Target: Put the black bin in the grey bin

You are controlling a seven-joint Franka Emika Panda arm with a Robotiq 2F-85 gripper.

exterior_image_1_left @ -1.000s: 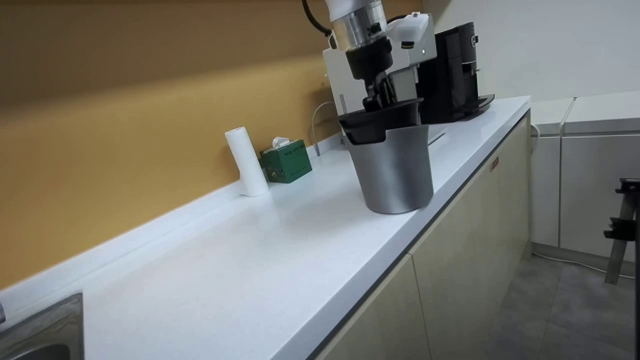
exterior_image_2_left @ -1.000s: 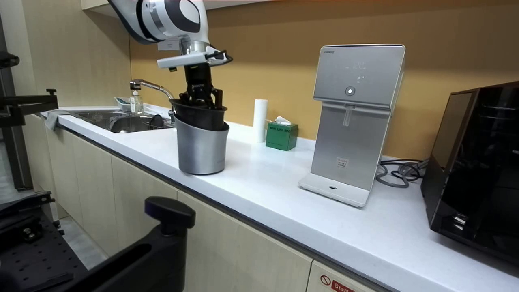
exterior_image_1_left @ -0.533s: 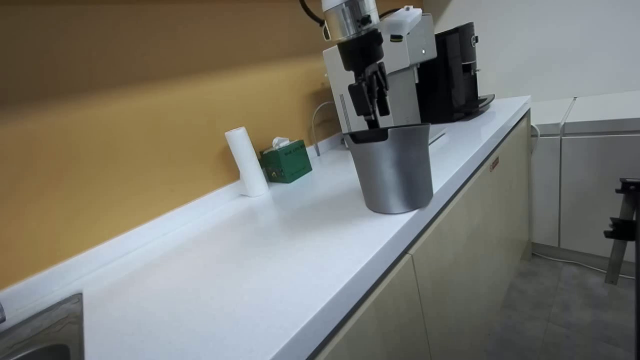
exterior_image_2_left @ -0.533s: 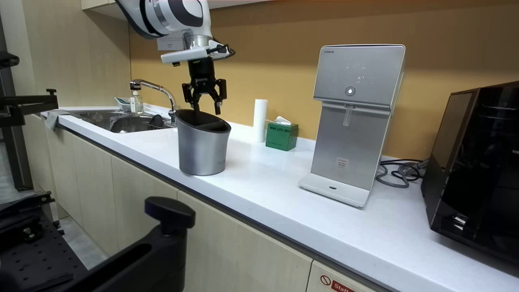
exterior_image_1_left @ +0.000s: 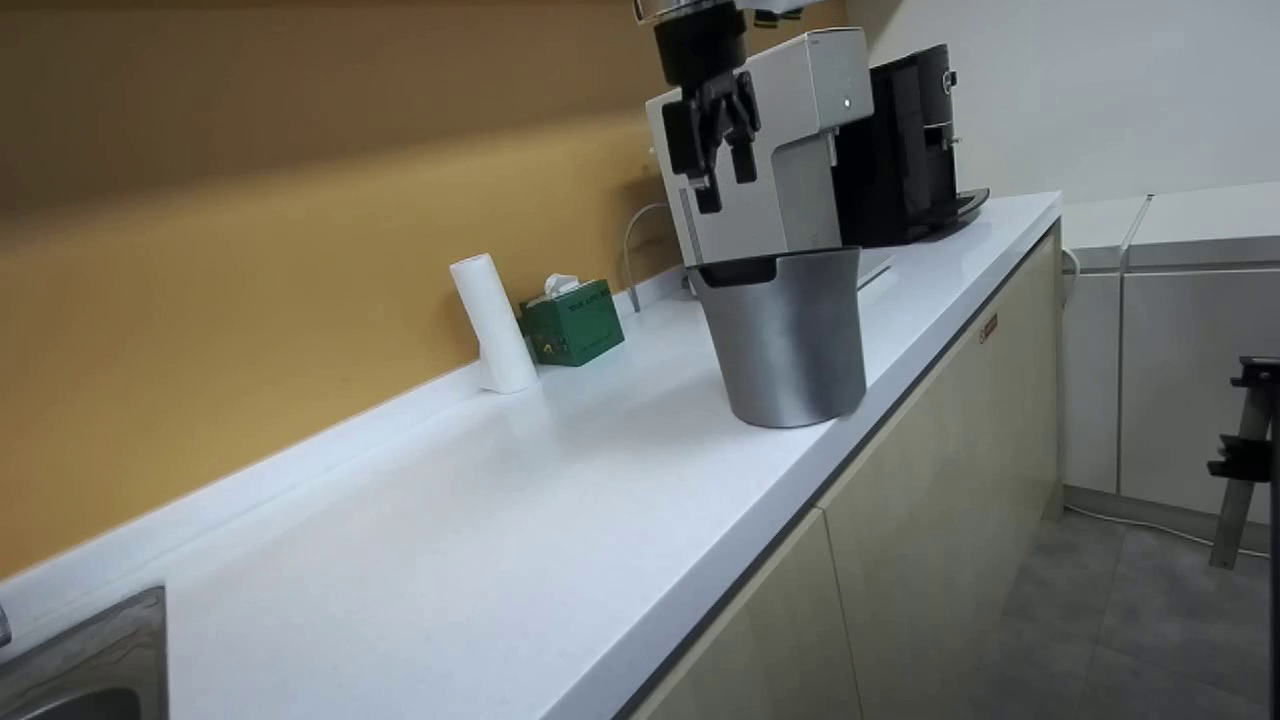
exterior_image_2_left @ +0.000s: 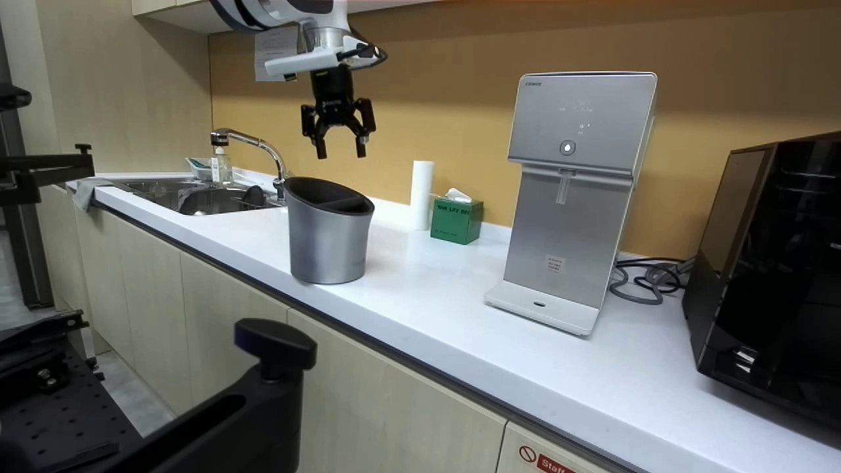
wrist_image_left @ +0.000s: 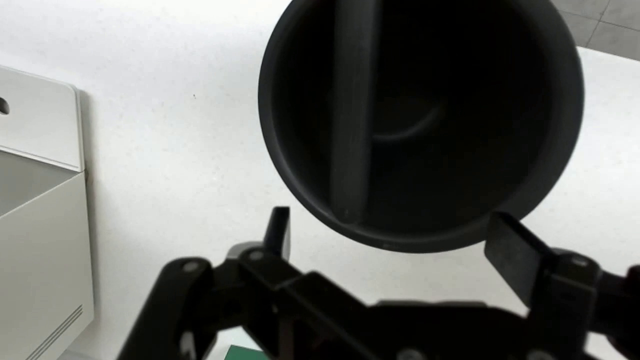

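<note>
On the counter (exterior_image_2_left: 427, 282), 1 black bin (exterior_image_2_left: 326, 194) sits inside 1 grey bin (exterior_image_2_left: 328, 243); above hangs 1 claw (exterior_image_2_left: 341, 154), spread wide apart; nearby, 1 paper roll (exterior_image_2_left: 422, 196), 1 tissue box (exterior_image_2_left: 455, 221). That black bin: round-mouthed, dark within, 1 bar (wrist_image_left: 354, 115) across it!

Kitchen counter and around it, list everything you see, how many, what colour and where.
Counter: 1, white, along the wall.
Grey bin: 1, grey, on the counter.
Black bin: 1, black, inside the grey bin.
Paper roll: 1, white, upright near the wall.
Tissue box: 1, green, beside the roll.
Dispenser: 1, silver-grey, on the counter.
Boxy machine: 1, black, past the dispenser.
Sink: 1, silver, in the counter.
Tap: 1, silver, by the sink.
Cabinet doors: several, beige, under the counter.
Sign: 1, red and white, on a door.
Unidentified hardware: several pieces, black, foreground.
Robot arm: 1, white and grey, above.
Pincer: 1, black, open above the grey bin.
</note>
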